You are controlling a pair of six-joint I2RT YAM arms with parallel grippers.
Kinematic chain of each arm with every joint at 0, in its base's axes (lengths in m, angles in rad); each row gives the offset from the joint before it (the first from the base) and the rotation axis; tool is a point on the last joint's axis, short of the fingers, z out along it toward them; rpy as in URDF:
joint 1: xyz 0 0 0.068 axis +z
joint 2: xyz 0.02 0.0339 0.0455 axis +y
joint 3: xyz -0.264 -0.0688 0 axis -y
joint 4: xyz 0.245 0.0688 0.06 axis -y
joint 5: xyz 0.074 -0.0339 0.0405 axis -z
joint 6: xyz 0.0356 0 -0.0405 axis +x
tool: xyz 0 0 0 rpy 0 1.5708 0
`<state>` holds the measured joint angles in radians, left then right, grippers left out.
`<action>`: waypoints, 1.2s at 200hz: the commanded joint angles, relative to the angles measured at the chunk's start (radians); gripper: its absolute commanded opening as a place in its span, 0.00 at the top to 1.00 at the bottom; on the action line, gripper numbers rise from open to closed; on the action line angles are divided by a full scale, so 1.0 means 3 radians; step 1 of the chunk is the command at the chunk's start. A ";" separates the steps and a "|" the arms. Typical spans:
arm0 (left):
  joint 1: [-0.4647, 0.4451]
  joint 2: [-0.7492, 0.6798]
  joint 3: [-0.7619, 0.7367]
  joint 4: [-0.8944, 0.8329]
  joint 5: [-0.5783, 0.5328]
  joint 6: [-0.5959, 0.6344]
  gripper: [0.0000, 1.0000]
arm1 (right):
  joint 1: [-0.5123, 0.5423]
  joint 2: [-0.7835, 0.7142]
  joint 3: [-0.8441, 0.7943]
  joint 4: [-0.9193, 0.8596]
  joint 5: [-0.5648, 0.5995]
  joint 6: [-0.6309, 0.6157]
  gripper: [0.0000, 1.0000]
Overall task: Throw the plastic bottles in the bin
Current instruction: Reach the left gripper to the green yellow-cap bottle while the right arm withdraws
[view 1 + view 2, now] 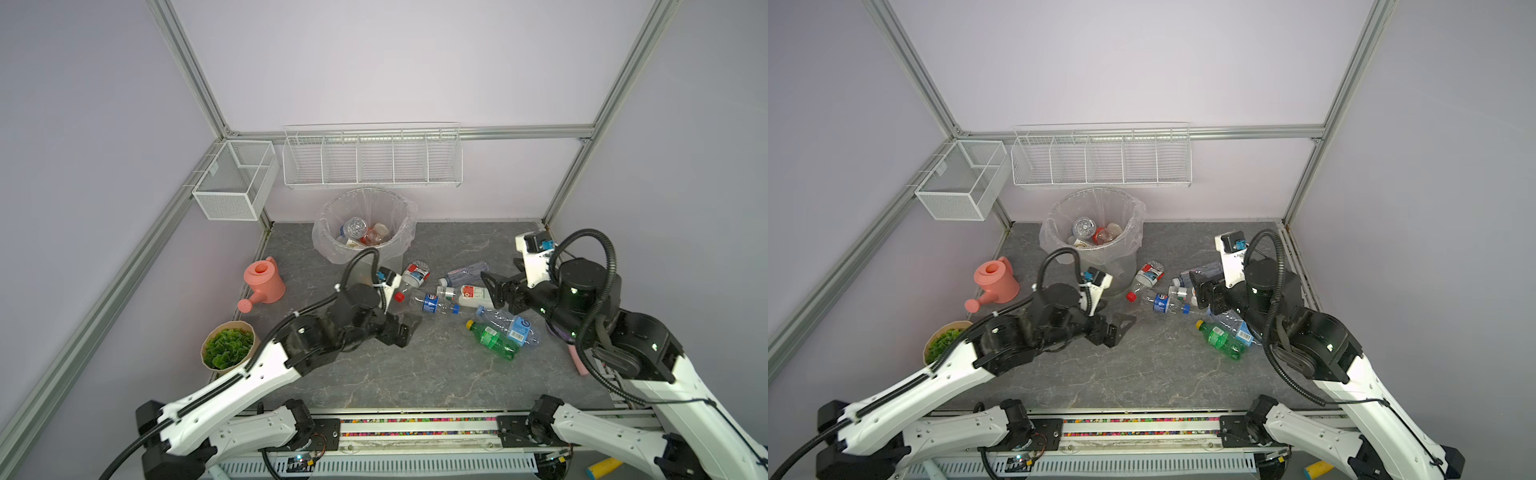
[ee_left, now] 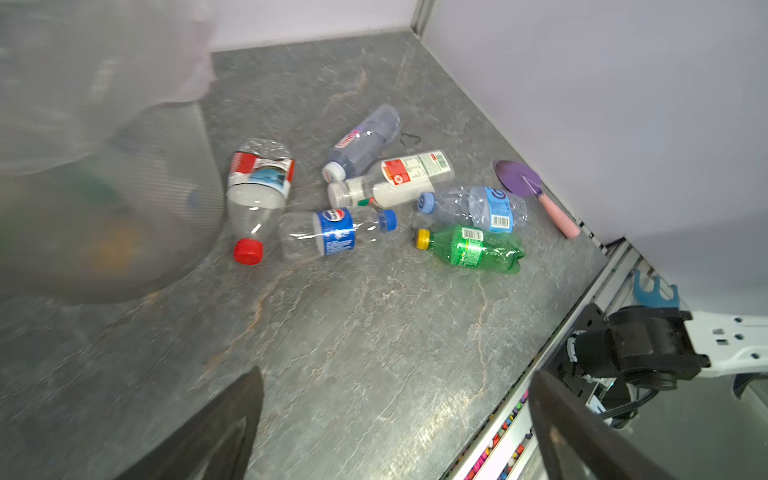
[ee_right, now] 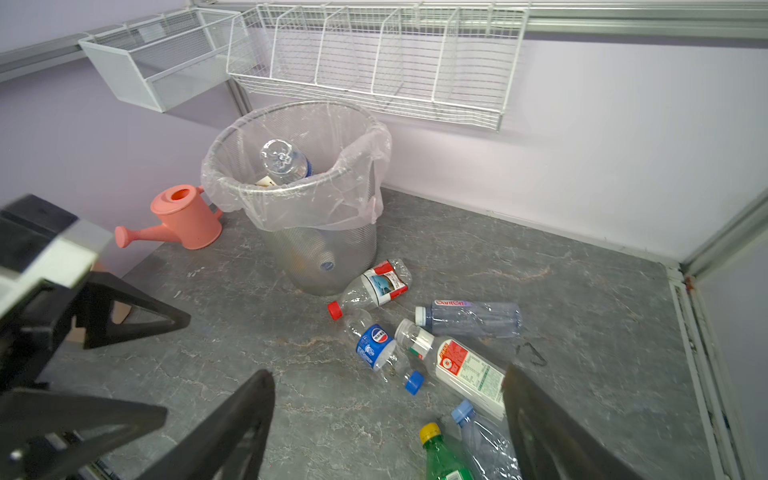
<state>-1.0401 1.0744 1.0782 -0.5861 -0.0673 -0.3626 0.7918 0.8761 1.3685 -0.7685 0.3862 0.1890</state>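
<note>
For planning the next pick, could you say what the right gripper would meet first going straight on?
Probably the Pepsi bottle, lying ahead of the right gripper, though depth is unclear; the white red-labelled bottle is close.

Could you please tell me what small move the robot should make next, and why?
Probably lower the right hand onto the white bottle and close on it. That hand is open and empty, the bottle lies just ahead of it, and it is on the table, not yet in the bin.
</note>
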 commanded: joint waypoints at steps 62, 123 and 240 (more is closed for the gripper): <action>-0.0609 0.1911 0.1209 0.0257 0.0280 -0.0530 0.03 | -0.0026 -0.0563 0.0165 -0.0866 0.1349 0.0823 0.12; -0.0777 0.2946 0.2127 0.0245 0.0526 -0.1378 0.03 | -0.0022 -0.0575 0.0282 -0.1154 0.1428 0.1006 0.12; -0.0777 0.3738 0.2779 -0.0337 0.0450 -0.1876 0.01 | -0.0021 -0.0818 0.0102 -0.1178 0.1458 0.1096 0.12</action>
<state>-1.2701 2.1754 1.8816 -0.6518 0.0704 -0.8768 0.7868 0.6430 1.4185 -1.1130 0.7975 0.4984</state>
